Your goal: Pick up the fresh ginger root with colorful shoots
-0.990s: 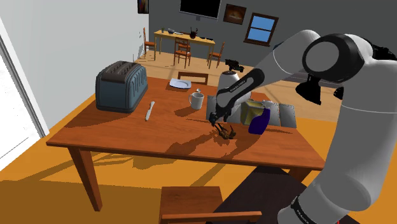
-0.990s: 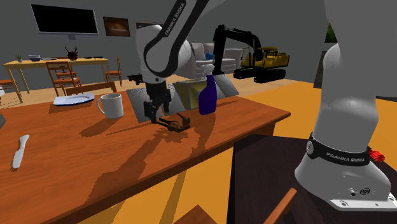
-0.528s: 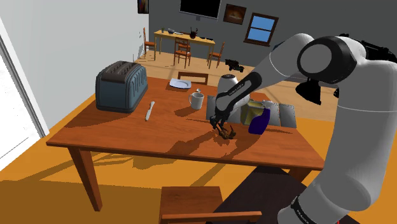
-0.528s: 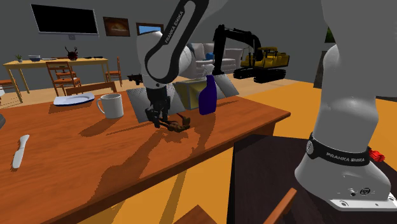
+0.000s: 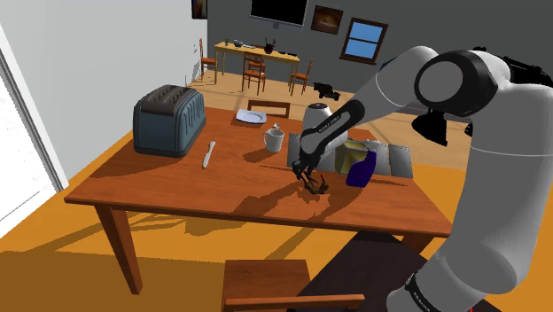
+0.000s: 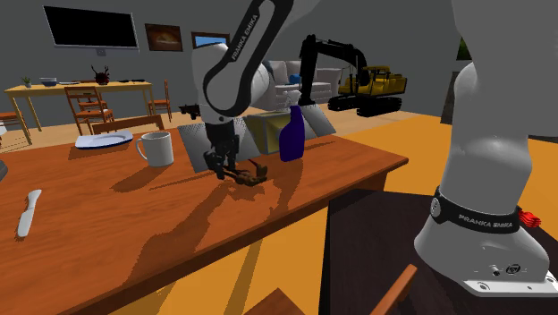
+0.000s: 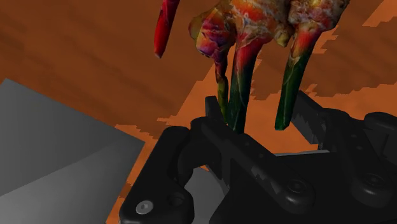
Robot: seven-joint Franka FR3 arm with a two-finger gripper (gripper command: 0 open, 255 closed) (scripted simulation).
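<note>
In the shoulder view, a grey toaster (image 5: 168, 121) stands on the table (image 5: 159, 191), well apart from the gripper (image 5: 303, 174) on its left. A white knife (image 5: 209, 154) lies flat between the two, nearer the toaster. A plate (image 5: 250, 116) sits by the table's far edge, up and left of the gripper. A white mug (image 5: 275, 139) stands near the gripper, on that same side.

The gripper points down at the tabletop and hangs low over the near end of the ginger (image 5: 317, 183). The ginger lies on the wood just to the gripper's right and looks dark in both outer views. Whether the gripper is open or has closed on it cannot be told.

In the wrist view, the ginger's body is mottled red and yellow and lies just ahead of the gripper. Its shoots run back toward the gripper, red fading to green. The green tips pass behind the gripper's black front edge.

In the shoulder view, a blue bottle (image 5: 359, 168) stands just past the ginger on the gripper's right. An olive box (image 5: 352, 151) is close behind the bottle. A grey panel (image 5: 401, 160) lies farther right.
</note>
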